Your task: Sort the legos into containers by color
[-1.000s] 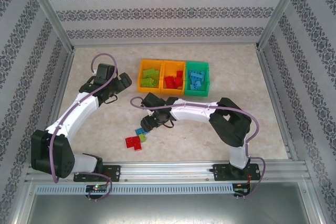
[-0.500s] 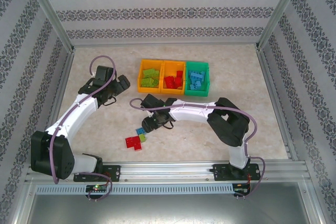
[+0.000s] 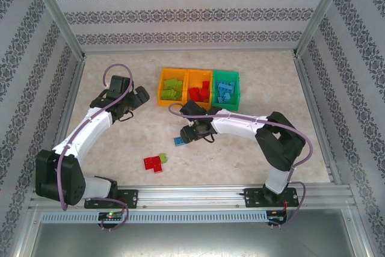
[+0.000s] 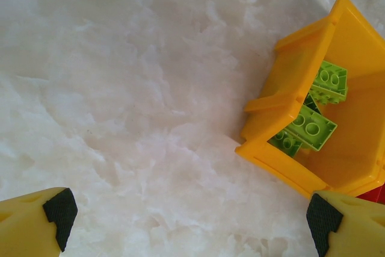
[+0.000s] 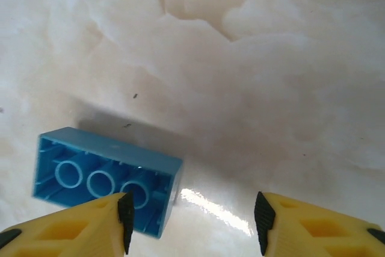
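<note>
The right hand [image 5: 192, 215], spread wide, hovers just beside an upturned blue plastic brick [image 5: 102, 179]; the left hand [image 4: 191, 215] gapes too.

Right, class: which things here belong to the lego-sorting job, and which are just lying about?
Job:
- blue lego beside the open right gripper
- red legos and green lego, loose on the table
- three joined bins holding sorted legos
- open left gripper

Just there:
- patterned walls
- metal frame
- purple cable
</note>
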You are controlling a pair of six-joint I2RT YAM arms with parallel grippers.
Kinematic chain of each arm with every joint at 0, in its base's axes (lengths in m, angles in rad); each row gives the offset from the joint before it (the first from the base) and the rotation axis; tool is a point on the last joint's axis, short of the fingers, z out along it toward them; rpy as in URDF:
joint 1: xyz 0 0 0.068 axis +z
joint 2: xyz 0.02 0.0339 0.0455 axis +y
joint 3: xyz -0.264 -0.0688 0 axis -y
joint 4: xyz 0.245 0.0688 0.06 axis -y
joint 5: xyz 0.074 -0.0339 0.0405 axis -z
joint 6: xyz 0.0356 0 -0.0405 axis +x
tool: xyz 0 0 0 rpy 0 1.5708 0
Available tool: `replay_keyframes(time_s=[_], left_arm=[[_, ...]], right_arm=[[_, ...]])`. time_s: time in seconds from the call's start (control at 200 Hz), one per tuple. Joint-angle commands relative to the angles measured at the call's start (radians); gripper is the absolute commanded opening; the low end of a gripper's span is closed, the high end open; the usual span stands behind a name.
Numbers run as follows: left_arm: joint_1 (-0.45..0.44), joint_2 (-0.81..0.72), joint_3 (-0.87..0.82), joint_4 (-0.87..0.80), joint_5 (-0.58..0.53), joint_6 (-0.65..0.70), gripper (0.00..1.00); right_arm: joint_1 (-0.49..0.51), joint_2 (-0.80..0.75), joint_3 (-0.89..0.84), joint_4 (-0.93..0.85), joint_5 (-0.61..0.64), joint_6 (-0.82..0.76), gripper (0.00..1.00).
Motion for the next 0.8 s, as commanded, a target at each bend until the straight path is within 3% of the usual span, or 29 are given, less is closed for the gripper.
replay_keyframes(time_s=[0.0,0.07,0.18,0.43,0.799], left_arm=[[0.012,-0.001,-0.016,-0.008,-0.005,-0.004,1.00],[0.012,-0.009,-0.024,-0.001,-0.010,0.005,1.00],[0.011,-0.017,-0.040,0.012,-0.014,0.019,1.00],[0.011,-0.010,-0.062,0.025,0.001,0.050,1.00],[0.011,-0.034,-0.088,0.017,-0.017,0.068,1.00]], right_arm=[[0.017,-0.061,-0.005,-0.009,0.020,0.052,0.62],[0.039,-0.071,-0.005,-0.010,0.021,0.110,0.65],[0.087,-0.043,0.002,-0.014,0.032,0.184,0.78],[0.128,0.065,0.088,-0.062,0.084,0.224,0.98],[0.128,0.191,0.162,-0.094,0.120,0.233,0.96]])
